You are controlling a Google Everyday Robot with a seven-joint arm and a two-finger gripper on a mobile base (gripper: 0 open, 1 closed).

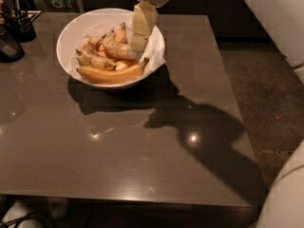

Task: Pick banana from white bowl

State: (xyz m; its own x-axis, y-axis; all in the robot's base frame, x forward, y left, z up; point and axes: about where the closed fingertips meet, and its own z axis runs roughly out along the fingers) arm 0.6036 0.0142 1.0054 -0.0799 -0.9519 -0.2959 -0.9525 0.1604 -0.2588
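Observation:
The white bowl stands at the back left of the dark table, lined with crumpled white paper. The short speckled banana lies in the middle of it among other fruit pieces. A longer smooth yellow-orange banana lies along the front rim. My gripper hangs from its white wrist at the top of the view and is above the bowl's right half. Its tip is above the right end of the speckled banana, not touching it.
Small dark containers stand at the table's left edge, another behind them. The table stretches toward me, with its right edge beside speckled floor. Part of my white body fills the bottom right corner.

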